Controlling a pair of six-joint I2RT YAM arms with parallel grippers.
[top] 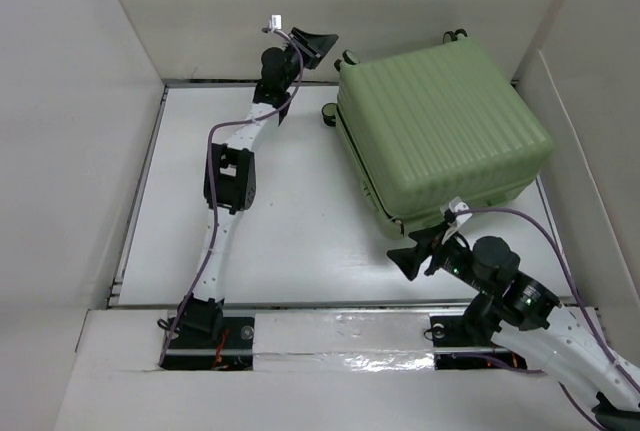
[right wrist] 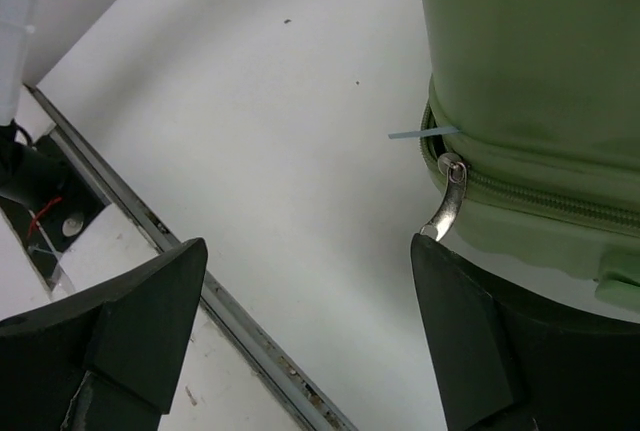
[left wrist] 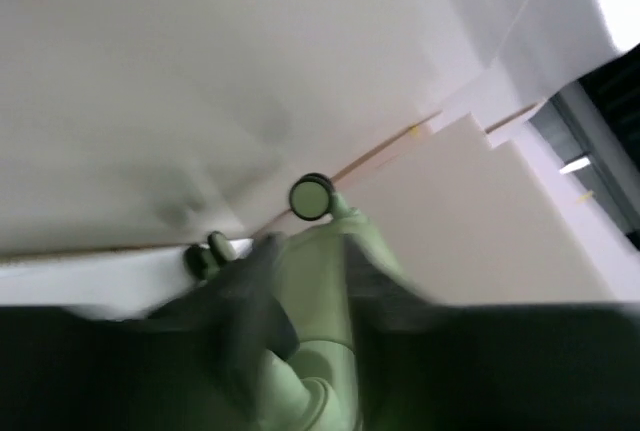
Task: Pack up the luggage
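The light-green ribbed luggage (top: 445, 126) lies closed on the white table, at the back right. My left gripper (top: 322, 46) is open at its far left corner, by the caster wheels (top: 328, 114). In the blurred left wrist view the dark fingers (left wrist: 235, 291) straddle the green shell (left wrist: 320, 281), with a wheel (left wrist: 311, 197) just beyond. My right gripper (top: 415, 251) is open at the near corner. In the right wrist view (right wrist: 308, 243) the silver zipper pull (right wrist: 448, 201) hangs just off the right fingertip (right wrist: 425, 251). A sliver of light blue lining (right wrist: 420, 134) sticks out of the luggage (right wrist: 530, 51) at the zipper.
White walls enclose the table on the left, back and right. A metal rail (top: 330, 306) runs along the near edge and shows in the right wrist view (right wrist: 250, 341). Bare table (top: 290, 231) lies left of the luggage.
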